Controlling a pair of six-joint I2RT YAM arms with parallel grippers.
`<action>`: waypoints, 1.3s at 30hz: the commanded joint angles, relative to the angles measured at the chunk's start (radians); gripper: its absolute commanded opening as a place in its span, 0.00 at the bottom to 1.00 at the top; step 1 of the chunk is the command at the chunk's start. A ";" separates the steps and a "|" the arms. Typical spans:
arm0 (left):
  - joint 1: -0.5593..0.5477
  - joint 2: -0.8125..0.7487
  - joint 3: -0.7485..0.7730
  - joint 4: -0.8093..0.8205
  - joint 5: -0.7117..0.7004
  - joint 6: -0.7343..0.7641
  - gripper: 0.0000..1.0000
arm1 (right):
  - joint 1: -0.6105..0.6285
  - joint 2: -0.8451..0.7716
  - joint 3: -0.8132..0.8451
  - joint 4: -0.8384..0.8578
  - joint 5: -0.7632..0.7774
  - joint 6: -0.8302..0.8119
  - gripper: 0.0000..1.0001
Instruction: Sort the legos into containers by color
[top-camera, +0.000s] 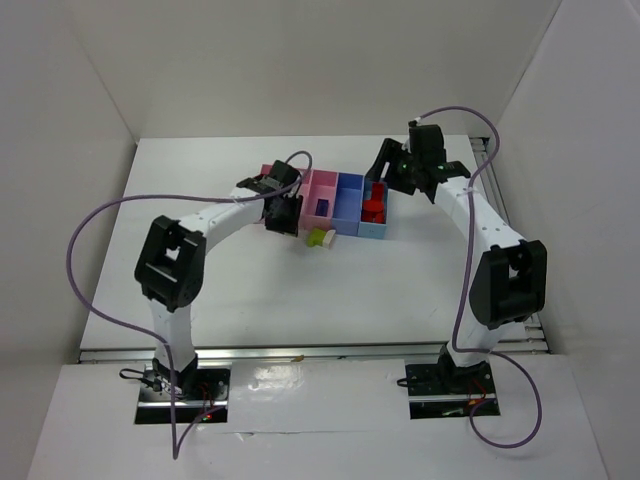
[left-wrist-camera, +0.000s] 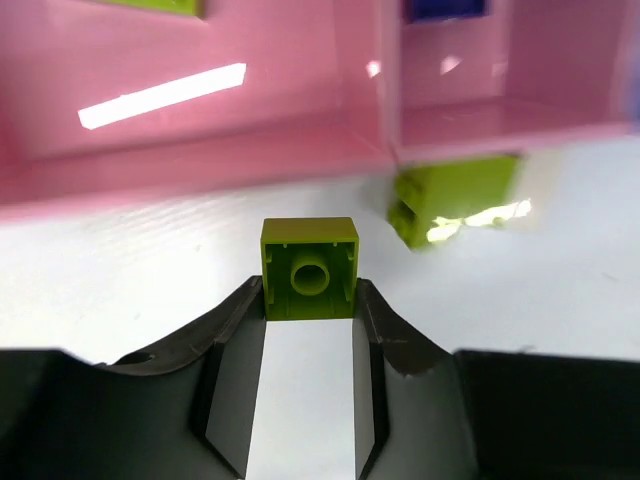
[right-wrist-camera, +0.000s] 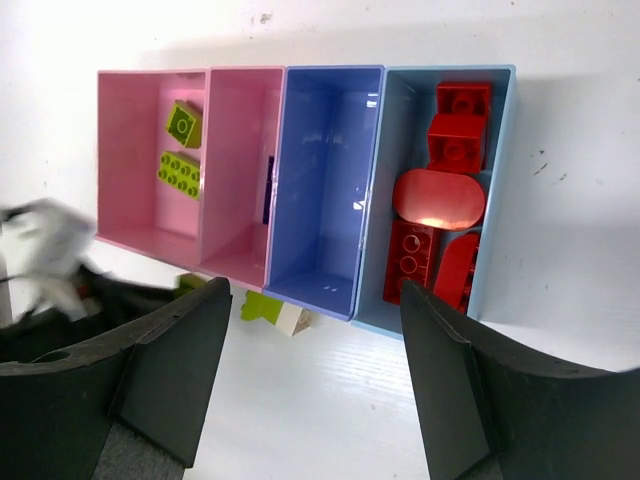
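When I peek from top, L gripper (top-camera: 283, 218) sits low by the containers (top-camera: 348, 192). L wrist cam: it pinches a green lego (left-wrist-camera: 309, 268) above the table (left-wrist-camera: 120, 270), prob for the pink bin (left-wrist-camera: 200, 130). R wrist cam: R gripper (right-wrist-camera: 312, 300) hangs wide, empty, above.

My left arm's black two-finger gripper (left-wrist-camera: 310, 300) reaches forward, low, its jaws pressed against both sides of a small yellow-green plastic brick (left-wrist-camera: 309, 255). My right arm's black gripper (right-wrist-camera: 315, 300) slants down from high up, jaws wide apart.
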 joint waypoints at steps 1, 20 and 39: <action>0.007 -0.206 0.049 -0.065 -0.007 0.014 0.10 | -0.012 -0.024 0.000 0.024 -0.007 -0.016 0.75; 0.187 0.212 0.606 -0.254 0.137 -0.105 0.53 | 0.144 -0.042 -0.069 -0.068 -0.013 -0.063 0.75; 0.158 -0.188 0.109 -0.147 0.120 -0.125 0.66 | 0.394 0.181 -0.028 -0.009 0.137 -0.026 0.72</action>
